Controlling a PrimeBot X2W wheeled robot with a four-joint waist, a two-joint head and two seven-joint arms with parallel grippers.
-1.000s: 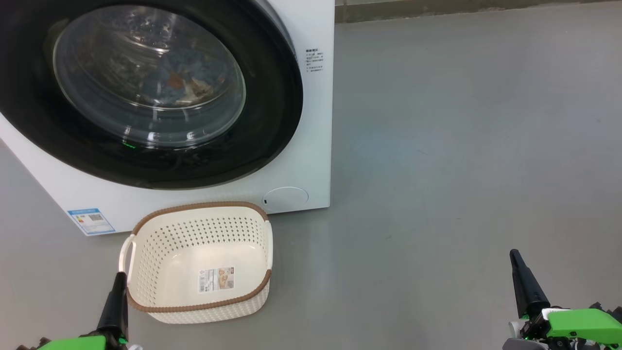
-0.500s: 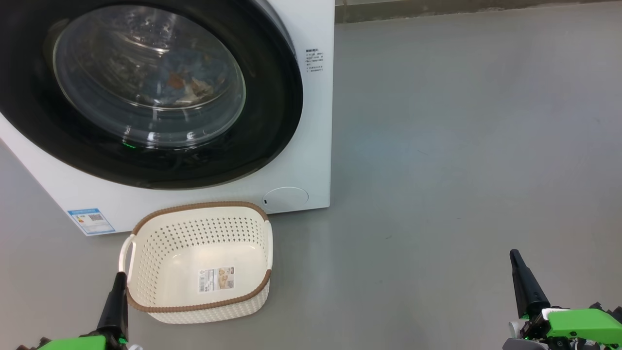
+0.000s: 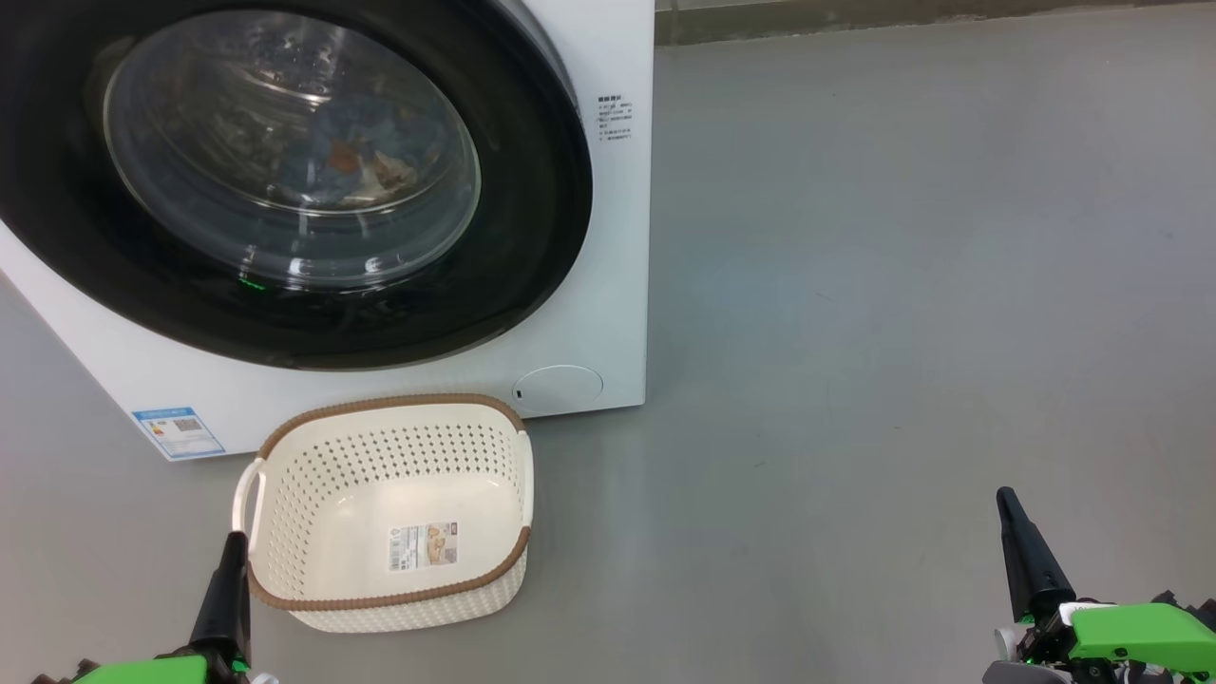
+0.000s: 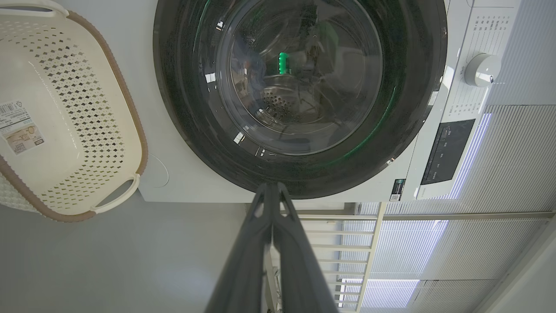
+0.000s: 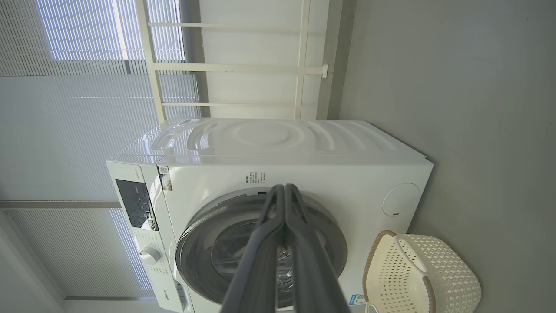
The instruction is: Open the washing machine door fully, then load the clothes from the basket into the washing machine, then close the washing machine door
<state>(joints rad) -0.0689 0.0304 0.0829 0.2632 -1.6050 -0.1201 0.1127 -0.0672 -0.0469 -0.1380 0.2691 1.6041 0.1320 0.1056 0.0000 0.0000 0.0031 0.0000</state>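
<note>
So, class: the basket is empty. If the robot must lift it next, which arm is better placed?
Probably left. The left gripper sits right beside the near rim of the basket, while the right gripper is far off over the floor. Both are shut, so it must open first.

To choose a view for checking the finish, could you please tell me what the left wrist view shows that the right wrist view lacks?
Left wrist view: the label inside the bare basket. Right wrist view: the embossed side panel of the washing machine. Both: the washing machine door closed, the control knob, and a shut gripper, the left gripper and the right gripper respectively.
</note>
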